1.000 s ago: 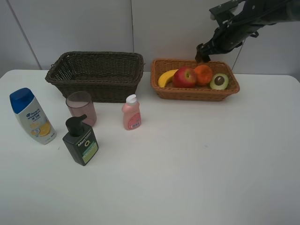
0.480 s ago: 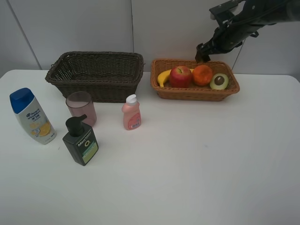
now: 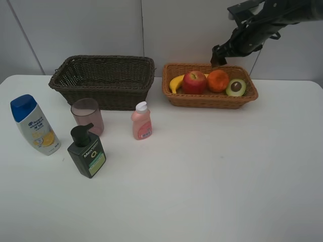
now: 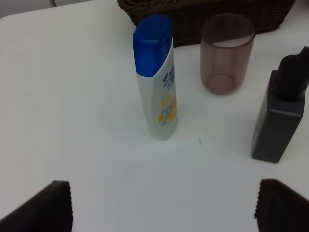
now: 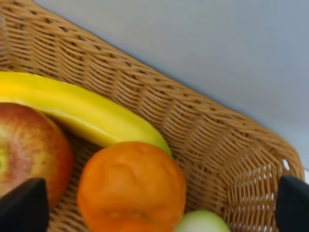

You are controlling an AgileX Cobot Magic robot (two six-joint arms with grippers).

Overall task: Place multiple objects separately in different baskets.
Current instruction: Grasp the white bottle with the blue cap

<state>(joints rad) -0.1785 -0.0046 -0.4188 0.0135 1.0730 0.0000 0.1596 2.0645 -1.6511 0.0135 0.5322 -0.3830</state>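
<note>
The banana [image 3: 175,82], apple [image 3: 194,82], orange [image 3: 218,80] and avocado half [image 3: 235,87] lie in the light basket [image 3: 209,102], upper right; the right gripper [image 3: 218,55] hangs above its rear rim, jaws wide, empty. The shampoo bottle [image 3: 34,125] stands far left, outside the dark basket [image 3: 103,85], likely its destination, facing the wide, empty left gripper [image 4: 161,208].

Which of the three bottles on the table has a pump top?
The dark bottle, front-most of them. The white shampoo bottle has a blue cap; the small pink bottle a white one.
</note>
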